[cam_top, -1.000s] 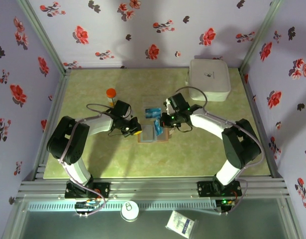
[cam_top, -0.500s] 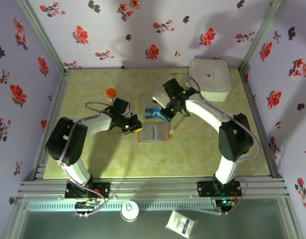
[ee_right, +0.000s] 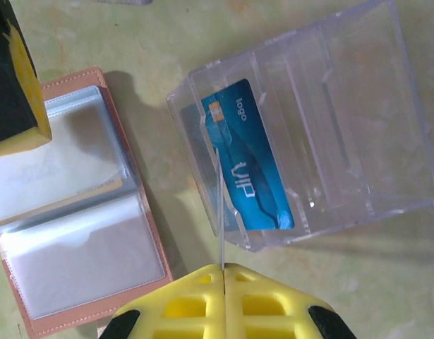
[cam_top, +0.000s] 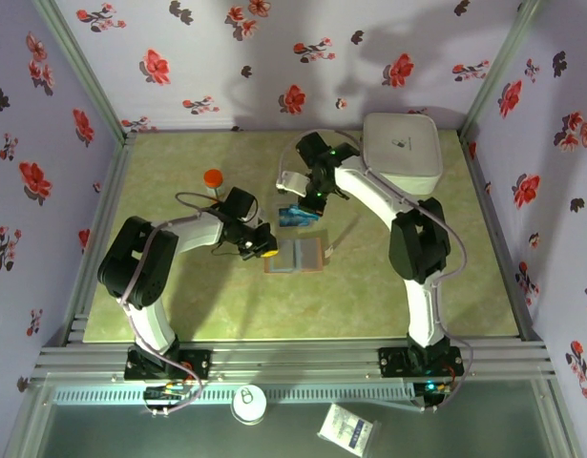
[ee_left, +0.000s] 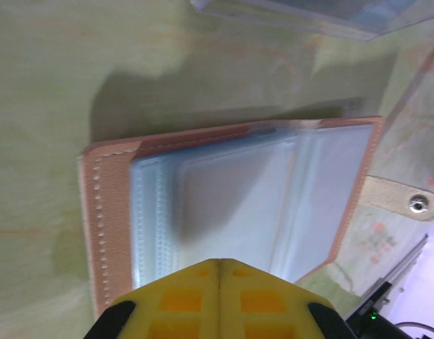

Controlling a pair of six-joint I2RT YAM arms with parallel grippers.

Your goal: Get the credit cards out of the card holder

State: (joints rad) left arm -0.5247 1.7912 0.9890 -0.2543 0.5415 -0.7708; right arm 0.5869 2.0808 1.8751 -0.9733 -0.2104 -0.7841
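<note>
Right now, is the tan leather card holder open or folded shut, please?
Open: the tan leather card holder lies spread flat, its clear plastic sleeves facing up.

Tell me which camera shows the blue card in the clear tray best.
Right wrist. The blue card sits close-up in the clear tray, its "VIP" print readable. The top external view shows the card as a small blue patch; the left wrist view catches a blurred tray edge.

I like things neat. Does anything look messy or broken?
Nothing is spilled or broken. One untidy bit: the wallet lies open on the table. A blue card sits in the clear tray, and the right gripper pinches a thin card at its edge.
</note>
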